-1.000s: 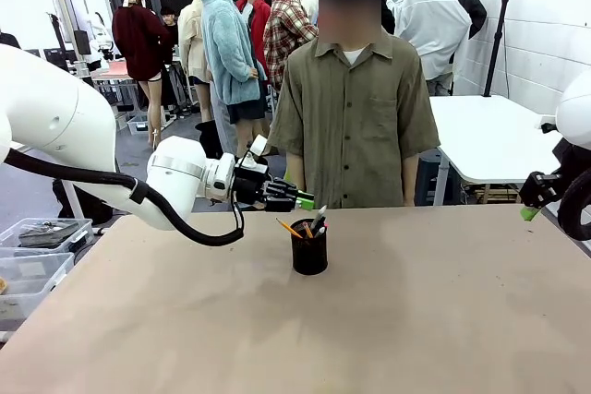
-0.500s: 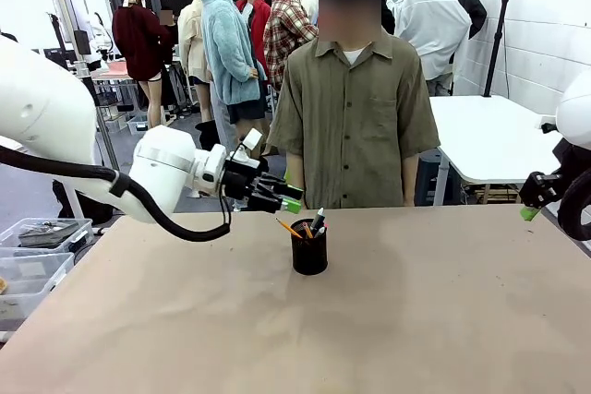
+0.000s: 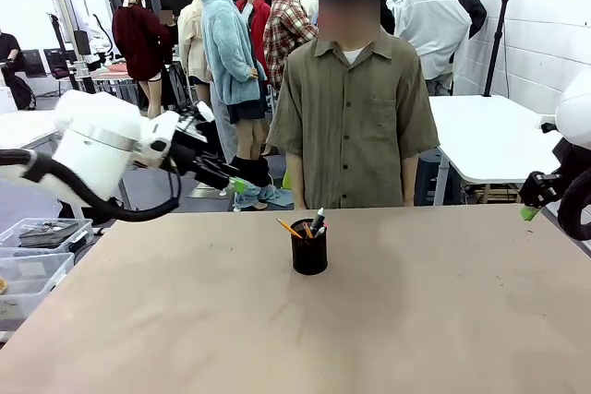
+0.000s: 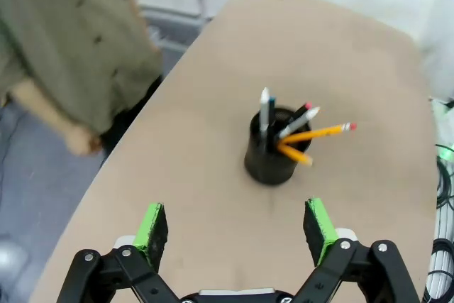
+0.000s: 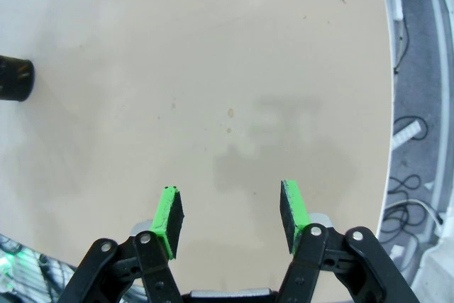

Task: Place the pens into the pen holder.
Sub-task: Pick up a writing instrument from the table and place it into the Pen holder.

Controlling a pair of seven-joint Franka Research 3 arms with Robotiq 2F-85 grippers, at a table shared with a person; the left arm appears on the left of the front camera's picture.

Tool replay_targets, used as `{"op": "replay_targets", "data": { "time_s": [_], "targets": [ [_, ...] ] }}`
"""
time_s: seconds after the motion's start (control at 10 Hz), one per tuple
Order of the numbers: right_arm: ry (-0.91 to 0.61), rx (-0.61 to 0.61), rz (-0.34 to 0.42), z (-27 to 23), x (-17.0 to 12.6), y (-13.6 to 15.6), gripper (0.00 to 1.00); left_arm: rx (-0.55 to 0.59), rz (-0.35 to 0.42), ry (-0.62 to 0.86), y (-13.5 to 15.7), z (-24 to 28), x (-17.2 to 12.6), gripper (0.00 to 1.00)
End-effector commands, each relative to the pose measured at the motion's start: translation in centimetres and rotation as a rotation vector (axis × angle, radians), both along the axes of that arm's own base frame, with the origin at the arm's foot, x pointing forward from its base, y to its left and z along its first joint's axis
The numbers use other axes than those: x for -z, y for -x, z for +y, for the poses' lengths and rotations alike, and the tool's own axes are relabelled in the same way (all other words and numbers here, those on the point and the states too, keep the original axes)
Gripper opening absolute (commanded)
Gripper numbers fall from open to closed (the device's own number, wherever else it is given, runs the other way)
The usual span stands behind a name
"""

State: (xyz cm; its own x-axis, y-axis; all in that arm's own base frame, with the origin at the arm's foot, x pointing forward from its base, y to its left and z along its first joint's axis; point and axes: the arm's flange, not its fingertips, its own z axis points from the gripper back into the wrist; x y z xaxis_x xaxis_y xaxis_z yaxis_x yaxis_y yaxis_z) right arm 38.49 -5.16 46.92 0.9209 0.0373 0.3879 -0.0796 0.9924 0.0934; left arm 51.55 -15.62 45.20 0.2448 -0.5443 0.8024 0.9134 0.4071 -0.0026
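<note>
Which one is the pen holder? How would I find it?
Look at the big tan table, toward its far edge, in front of the person in the olive shirt. The pen holder is the small black cup there, with pens sticking out.

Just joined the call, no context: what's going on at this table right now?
Pen job looks done. The pens stand in the pen holder mid-table, tips fanning above its rim, none lying on the table. The left gripper is open and empty, held off the table's left far edge, looking down on the holder. The right gripper is open and empty at the right side. The person stands at the far edge, touching nothing.
</note>
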Motion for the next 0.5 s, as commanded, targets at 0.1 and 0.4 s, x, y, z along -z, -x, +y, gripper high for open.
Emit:
{"op": "replay_targets", "data": {
  "time_s": [0.1, 0.4],
  "targets": [
    [0.026, 0.022, -0.003, 0.3, 0.4, 0.2, 0.69, -0.098, 0.061, -0.076, 5.9, 1.7, -1.4, 1.0],
    [0.026, 0.022, -0.003, 0.3, 0.4, 0.2, 0.69, -0.1, 0.053, -0.077, 5.8, 2.4, -0.8, 1.0]
  ]
}}
